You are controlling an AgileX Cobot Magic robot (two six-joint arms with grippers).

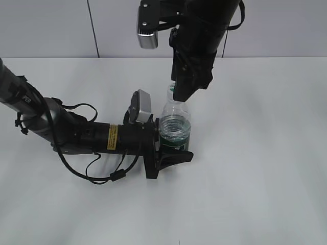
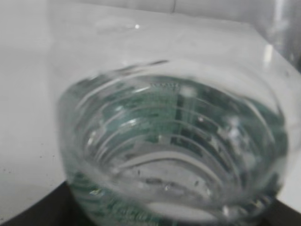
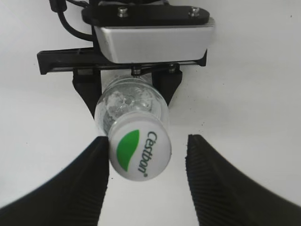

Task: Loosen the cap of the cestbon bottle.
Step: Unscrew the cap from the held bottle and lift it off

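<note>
The cestbon bottle, clear and ribbed with a dark green label band, stands upright on the white table. My left gripper lies low and is shut on the bottle's lower half; the bottle fills the left wrist view. The cap, white with a green patch and lettering, sits on the neck. My right gripper hangs over it from above, open, with a finger on either side of the cap. Its left finger is at the cap's edge and its right finger stands apart. In the exterior view the right gripper hides most of the cap.
The left arm and its cables stretch across the table to the left of the bottle. The left wrist camera housing sits just behind the bottle in the right wrist view. A grey wall stands at the back.
</note>
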